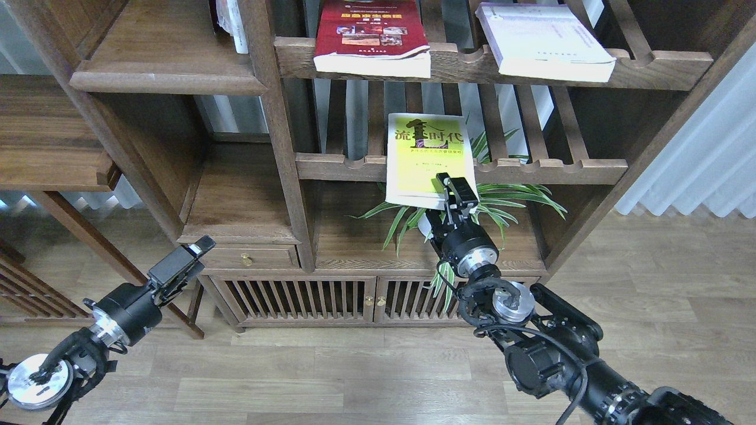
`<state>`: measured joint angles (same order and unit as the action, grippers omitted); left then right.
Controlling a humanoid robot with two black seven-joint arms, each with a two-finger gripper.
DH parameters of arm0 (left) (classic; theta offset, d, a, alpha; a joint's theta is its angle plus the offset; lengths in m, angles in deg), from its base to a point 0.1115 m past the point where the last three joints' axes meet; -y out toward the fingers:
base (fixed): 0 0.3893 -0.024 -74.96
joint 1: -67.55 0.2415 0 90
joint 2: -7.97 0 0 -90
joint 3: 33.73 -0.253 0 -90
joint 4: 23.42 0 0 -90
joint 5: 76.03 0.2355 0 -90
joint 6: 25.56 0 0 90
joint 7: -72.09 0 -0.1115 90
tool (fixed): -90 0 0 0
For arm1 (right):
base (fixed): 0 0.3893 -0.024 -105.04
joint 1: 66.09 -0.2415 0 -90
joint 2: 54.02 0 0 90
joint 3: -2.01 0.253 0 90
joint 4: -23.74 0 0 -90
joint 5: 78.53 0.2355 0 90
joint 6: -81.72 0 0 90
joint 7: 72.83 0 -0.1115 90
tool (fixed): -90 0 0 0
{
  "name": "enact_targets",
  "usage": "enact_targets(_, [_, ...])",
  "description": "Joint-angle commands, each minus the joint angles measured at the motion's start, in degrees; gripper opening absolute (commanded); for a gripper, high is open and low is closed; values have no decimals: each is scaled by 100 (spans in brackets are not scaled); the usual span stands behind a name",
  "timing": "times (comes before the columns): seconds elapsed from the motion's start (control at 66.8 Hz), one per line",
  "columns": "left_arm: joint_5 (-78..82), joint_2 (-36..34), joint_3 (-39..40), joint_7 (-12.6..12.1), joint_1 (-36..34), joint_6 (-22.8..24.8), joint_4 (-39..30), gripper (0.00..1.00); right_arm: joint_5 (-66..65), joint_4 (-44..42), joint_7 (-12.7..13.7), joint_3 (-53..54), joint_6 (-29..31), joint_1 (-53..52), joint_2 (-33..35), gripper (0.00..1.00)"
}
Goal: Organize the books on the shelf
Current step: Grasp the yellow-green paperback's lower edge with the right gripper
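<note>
A yellow-green book (426, 154) lies flat on the middle slatted rack (555, 171), its front end hanging over the rail. My right gripper (453, 198) is at that overhanging lower right corner. One finger lies over the cover, and the jaws look open around the edge. On the upper rack rest a dark red book (369, 35) and a pale book (540, 38). The solid shelf (165, 65) is at upper left, bare but for white booklets at its right end. My left gripper (188, 260) hangs low at the left, near the small drawer, holding nothing; its fingers cannot be told apart.
A potted spider plant (508, 198) stands right under the yellow-green book, beside my right wrist. Wrapped white booklets (233, 23) lean behind the upright post (277, 130). A drawer with a brass knob (247, 258) and slatted cabinet doors (331, 301) are below.
</note>
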<state>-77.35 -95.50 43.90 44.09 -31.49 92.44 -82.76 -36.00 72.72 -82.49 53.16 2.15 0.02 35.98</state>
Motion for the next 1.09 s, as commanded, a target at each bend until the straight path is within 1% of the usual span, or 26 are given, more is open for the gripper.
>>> enact_targets(0.0, [0, -50, -2, 0, 16, 0, 1, 100, 1, -2, 8, 1, 11, -19, 0, 79])
enact_targets(0.015, [0, -50, -2, 0, 16, 0, 1, 100, 1, -2, 8, 1, 11, -10, 0, 79])
enact_targets(0.03, [0, -50, -2, 0, 7, 0, 1, 100, 1, -2, 17, 1, 11, -28, 0, 76])
enact_targets(0.075, [0, -50, 7, 0, 7, 0, 1, 100, 10, -2, 17, 1, 11, -37, 0, 72])
enact_targets(0.12, [0, -42, 15, 0, 7, 0, -8, 100, 10, -2, 0, 1, 28, -37, 0, 65])
enact_targets(0.15, [0, -41, 15, 0, 7, 0, -8, 100, 10, -2, -9, 1, 37, -37, 0, 63])
enact_targets(0.165, [0, -41, 33, 0, 7, 0, -8, 100, 10, -2, -9, 1, 37, -37, 0, 60])
enact_targets(0.24, [0, -41, 86, 0, -2, 0, 1, 100, 10, 6, -9, 10, 64, -37, 0, 52])
enact_targets(0.344, [0, -41, 165, 0, -2, 0, 1, 100, -25, 6, 17, -25, 72, -37, 0, 50])
enact_targets(0.404, [0, -41, 209, 0, -2, 0, 1, 100, -34, 15, 26, -43, 73, -37, 0, 48])
enact_targets(0.449, [0, -50, 244, 0, -2, 0, 1, 100, -43, 15, 26, -43, 73, -37, 0, 43])
enact_targets(0.509, [0, -50, 279, 0, -2, 0, -25, 100, -52, 6, 26, -34, 116, -37, 0, 26])
enact_targets(0.524, [0, -50, 288, 0, -2, 0, -43, 100, -43, 6, 26, -8, 221, -37, 0, 16])
enact_targets(0.554, [0, -50, 297, 0, -2, 0, -60, 100, -43, -2, 26, -8, 327, -37, 0, 9])
enact_targets(0.569, [0, -50, 305, 0, -2, 0, -78, 100, -52, 6, 17, -16, 510, -2, 0, 4])
enact_targets(0.674, [-9, -59, 332, 0, 16, 0, -96, 100, -139, -29, 43, -253, 1170, 16, 0, 3])
enact_targets(0.778, [-9, -59, 376, 0, 25, 0, -96, 100, -175, -38, 26, -649, 1478, 16, 0, 3])
enact_targets(0.913, [-9, -59, 411, 0, 33, 0, -78, 100, -166, 85, 17, -676, 1575, 235, 0, 3])
enact_targets(0.973, [-9, -50, 455, 0, 51, 0, -60, 100, -201, 366, 34, -693, 1756, 455, 0, 3])
enact_targets(1.078, [-9, -50, 508, 0, 69, 0, -17, 100, -429, 902, 61, -711, 1756, 955, 0, 3])
